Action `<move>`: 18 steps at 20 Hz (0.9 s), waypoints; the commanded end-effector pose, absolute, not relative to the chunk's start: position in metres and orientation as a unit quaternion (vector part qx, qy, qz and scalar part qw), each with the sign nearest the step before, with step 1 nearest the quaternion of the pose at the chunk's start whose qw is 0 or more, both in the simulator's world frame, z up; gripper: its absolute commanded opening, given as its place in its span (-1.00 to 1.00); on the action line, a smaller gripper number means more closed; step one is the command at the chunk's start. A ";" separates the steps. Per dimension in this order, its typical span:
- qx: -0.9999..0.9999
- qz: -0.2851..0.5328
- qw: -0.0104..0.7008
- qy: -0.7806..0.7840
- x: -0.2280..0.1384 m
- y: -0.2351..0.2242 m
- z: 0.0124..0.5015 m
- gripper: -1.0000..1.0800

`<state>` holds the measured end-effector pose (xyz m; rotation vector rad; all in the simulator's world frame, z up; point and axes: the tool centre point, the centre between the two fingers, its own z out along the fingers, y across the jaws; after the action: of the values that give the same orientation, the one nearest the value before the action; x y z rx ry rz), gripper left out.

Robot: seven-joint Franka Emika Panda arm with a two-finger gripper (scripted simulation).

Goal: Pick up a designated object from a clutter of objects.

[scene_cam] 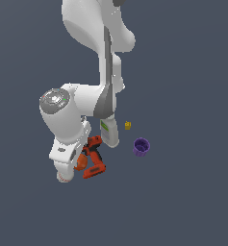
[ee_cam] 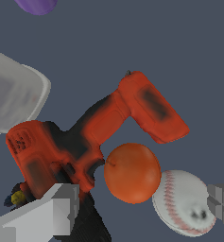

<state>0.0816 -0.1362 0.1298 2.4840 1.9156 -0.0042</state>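
Background: a uniform dark blue-grey floor (scene_cam: 192, 206) fills both views, evenly lit, with no walls, furniture or windows in view.

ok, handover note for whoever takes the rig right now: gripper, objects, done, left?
Gripper: open, empty, near the orange ball.
Ball lies on the floor, against the power drill and the baseball. Bottle, purple cup and yellow block lie further off.
Done: gripper brought near the ball.
Left: line up over the target, lower, close, lift; drill may get nudged.
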 end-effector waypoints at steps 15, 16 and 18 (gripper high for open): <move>0.733 0.000 0.000 0.680 0.083 -0.156 0.100 0.92; 0.733 0.000 0.000 0.680 0.083 -0.156 0.100 0.92; 0.734 0.000 0.000 0.679 0.083 -0.156 0.100 0.92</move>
<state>0.0827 -0.1557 0.0997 2.3079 2.1319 -0.0007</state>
